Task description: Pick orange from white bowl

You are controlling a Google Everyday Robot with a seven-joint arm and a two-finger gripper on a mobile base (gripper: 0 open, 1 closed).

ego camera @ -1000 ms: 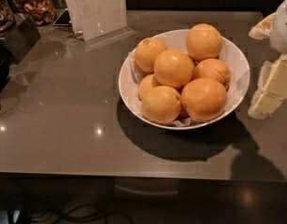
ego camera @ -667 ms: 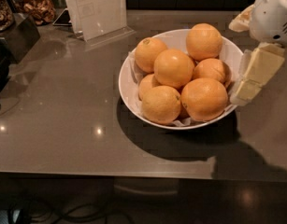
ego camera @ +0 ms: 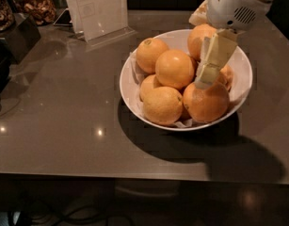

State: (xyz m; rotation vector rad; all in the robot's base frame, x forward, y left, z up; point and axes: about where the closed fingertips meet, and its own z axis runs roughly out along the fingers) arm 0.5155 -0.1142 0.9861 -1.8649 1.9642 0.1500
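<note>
Camera view: the end effector [ego camera: 205, 55], released, has been moved over the bowl [ego camera: 242, 72]; the orange [ego camera: 207, 103] beneath is judged reachable.

Count: one wide, glossy white bowl [ego camera: 240, 74]; seven round, smooth-skinned oranges [ego camera: 174, 68] visible in it. One clear acrylic sign stand [ego camera: 99, 11]. One cream-coloured gripper [ego camera: 209, 65], over the bowl's right half.
</note>
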